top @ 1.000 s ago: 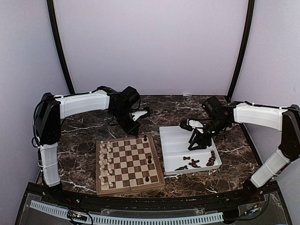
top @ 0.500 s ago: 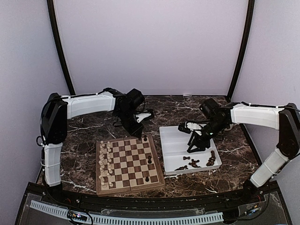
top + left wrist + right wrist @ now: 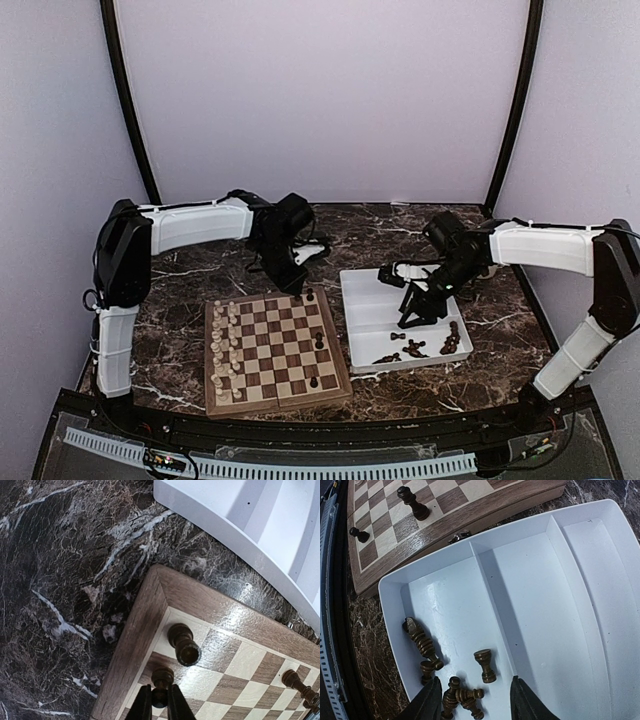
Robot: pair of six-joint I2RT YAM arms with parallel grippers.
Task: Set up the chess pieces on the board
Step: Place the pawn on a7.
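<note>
Left wrist: piece [image 3: 162, 674] in left hand [image 3: 159, 695]

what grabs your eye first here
The checkered board sits front and centre, cream pieces ranked along its left side. The left tool is pinched shut on a dark piece by the board's far right corner, while the open right tool hangs over a heap of dark pieces in the white tray.
</note>
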